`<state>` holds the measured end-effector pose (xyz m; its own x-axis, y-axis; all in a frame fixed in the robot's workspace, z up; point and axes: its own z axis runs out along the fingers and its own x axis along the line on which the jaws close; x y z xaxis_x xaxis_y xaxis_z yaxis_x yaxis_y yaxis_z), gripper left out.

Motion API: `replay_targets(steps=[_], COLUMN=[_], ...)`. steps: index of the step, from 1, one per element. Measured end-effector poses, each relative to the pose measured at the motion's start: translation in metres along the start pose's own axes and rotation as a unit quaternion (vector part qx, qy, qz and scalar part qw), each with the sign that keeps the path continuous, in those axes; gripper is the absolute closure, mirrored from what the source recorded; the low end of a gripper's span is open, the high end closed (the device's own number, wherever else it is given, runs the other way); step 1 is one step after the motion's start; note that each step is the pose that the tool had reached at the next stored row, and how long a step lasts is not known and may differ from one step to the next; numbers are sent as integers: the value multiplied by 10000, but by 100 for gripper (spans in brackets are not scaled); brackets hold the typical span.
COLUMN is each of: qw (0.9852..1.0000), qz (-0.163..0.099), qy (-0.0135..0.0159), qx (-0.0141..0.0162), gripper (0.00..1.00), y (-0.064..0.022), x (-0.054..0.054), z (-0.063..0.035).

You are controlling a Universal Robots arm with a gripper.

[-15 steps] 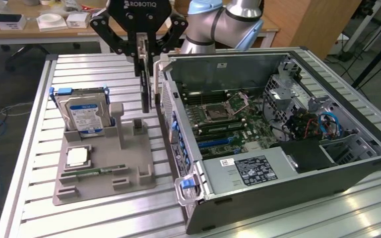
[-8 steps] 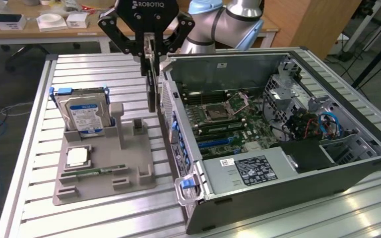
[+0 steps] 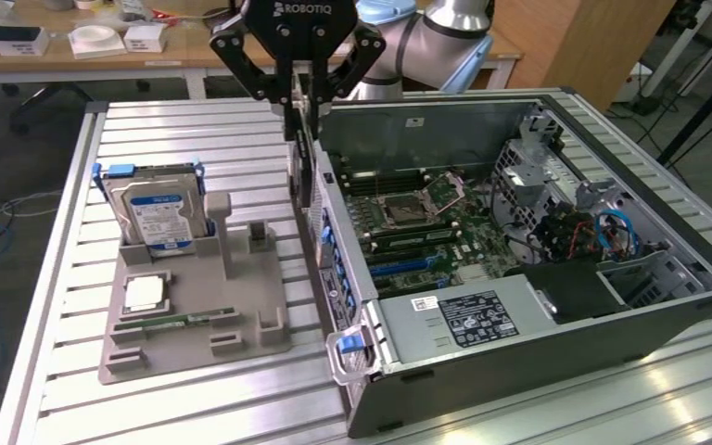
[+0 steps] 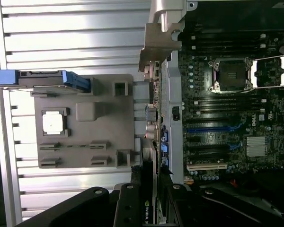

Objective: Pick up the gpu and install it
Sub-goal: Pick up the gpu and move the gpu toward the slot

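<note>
Held edge-on in the air, the gpu (image 3: 296, 148) (image 4: 157, 42) hangs upright over the near wall of an open computer case (image 3: 603, 343), its pale metal bracket standing upright at the card's far end. The gripper (image 3: 300, 97) (image 4: 151, 198) has its jaws drawn partway in and clamped on the card's upper edge. Just inside the wall lies the motherboard (image 3: 418, 222) with its open processor socket and blue slots. On the other side of the card, a grey holder (image 3: 196, 334) carries a blue-labelled hard drive (image 3: 158, 218) standing upright, a square processor chip (image 3: 144, 295) and a narrow memory stick (image 3: 183, 322). Case and holder sit on a slatted metal table (image 3: 183, 120).
</note>
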<state>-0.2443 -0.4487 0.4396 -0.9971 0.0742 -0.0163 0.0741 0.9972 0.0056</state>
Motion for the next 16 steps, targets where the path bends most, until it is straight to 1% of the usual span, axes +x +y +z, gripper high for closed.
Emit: replay_targets(steps=[3,9,16], qw=[10000,10000,10000], qz=[-1,-5,-6], qy=[0,0,0], qx=[0,0,0], gripper=[74,74,74], y=[5,16,25], x=[-56,-210,-326], z=[1,3,6])
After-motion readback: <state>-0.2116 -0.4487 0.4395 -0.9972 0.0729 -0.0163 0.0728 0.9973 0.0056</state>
